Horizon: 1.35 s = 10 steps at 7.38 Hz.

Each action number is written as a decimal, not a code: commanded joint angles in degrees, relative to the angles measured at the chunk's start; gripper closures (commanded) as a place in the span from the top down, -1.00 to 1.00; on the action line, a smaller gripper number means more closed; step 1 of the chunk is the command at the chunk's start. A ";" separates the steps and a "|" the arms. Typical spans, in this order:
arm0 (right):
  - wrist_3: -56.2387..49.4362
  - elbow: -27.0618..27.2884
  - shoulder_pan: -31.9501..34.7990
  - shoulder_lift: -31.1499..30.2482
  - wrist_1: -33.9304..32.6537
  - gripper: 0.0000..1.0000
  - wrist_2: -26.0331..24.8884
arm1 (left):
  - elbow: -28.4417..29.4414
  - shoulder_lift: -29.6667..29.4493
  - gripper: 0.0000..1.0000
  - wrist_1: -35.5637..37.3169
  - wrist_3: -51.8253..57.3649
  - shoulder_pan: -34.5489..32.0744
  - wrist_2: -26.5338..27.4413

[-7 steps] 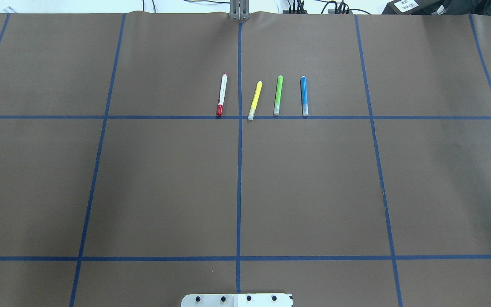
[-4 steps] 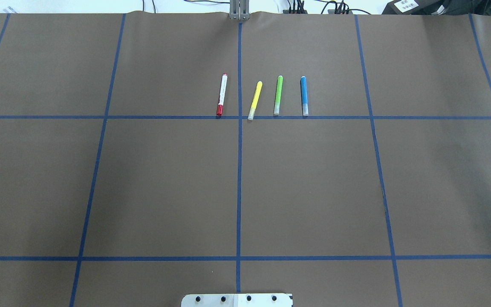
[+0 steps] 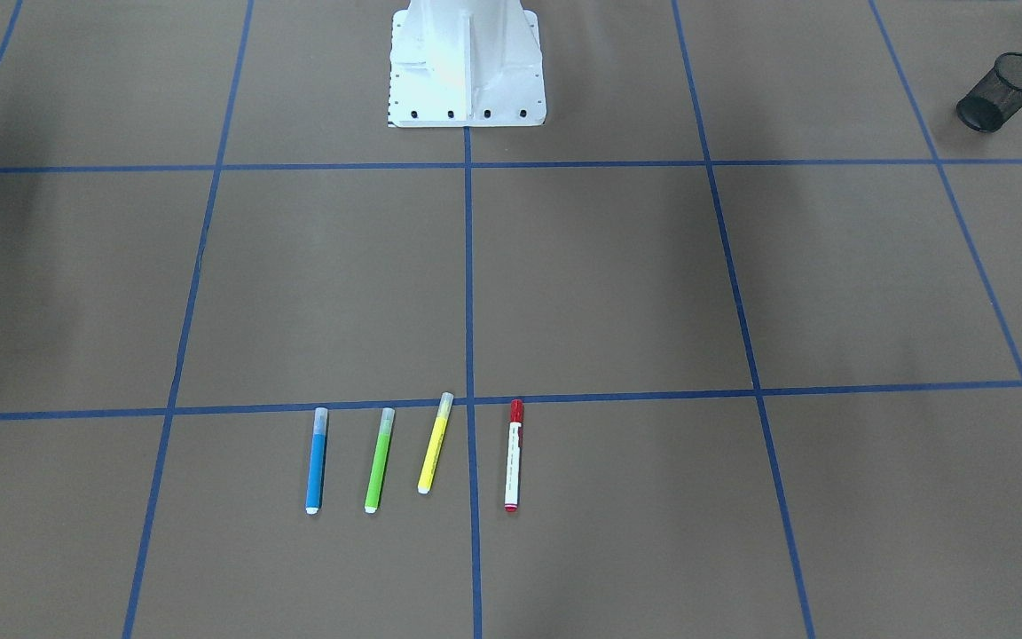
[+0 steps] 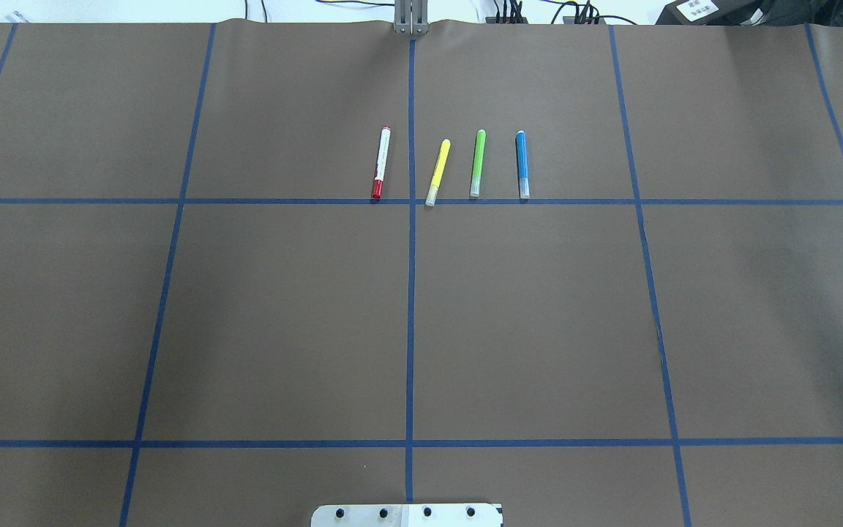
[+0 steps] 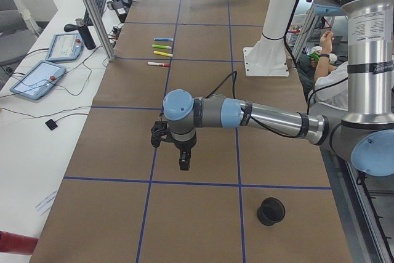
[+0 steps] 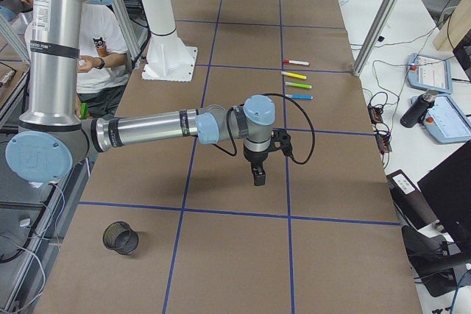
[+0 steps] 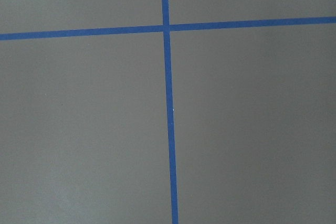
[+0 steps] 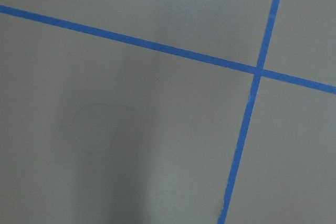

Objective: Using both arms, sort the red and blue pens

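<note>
Overhead exterior: nothing has shifted in the last second. The red marker (image 4: 381, 162) and blue highlighter (image 4: 522, 165) lie where they lay, in a row near the table's (image 4: 282, 315) far edge at mid-length. The yellow highlighter (image 4: 438, 172) and green highlighter (image 4: 478, 163) lie between them, and none of the four touch. No arm shows here, so sorting looks unstarted.

Exterior front-facing: the same row appears, and the red marker's cap points toward the robot. A mesh cup (image 3: 1003, 91) stands near the corner on the robot's left.

Exterior left: the left gripper (image 5: 183, 163) hangs over bare table, well apart from the pens. Whether its fingers are spread or together I cannot tell.

Exterior right: the right gripper (image 6: 258, 176) hangs likewise, seemingly holding nothing, though its state is also unreadable. A second cup (image 6: 121, 238) stands toward the near end.

Wrist views: only brown paper and blue tape lines, with no pen below either camera. Both arms must first travel to the far edge.
</note>
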 commanded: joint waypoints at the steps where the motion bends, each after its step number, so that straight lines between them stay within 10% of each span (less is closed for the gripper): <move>1: -0.84 -0.39 -0.05 1.08 -0.89 1.00 0.16 | 0.16 -0.22 1.00 0.07 -0.15 0.00 -0.84; 6: -1.01 -0.41 -3.81 3.11 0.42 1.00 8.78 | -0.18 -0.84 1.00 -7.54 -1.02 1.75 -3.19; 10: -0.05 -1.10 -7.61 4.51 5.35 1.00 7.20 | 0.25 -18.71 1.00 -7.93 -21.99 18.30 -2.95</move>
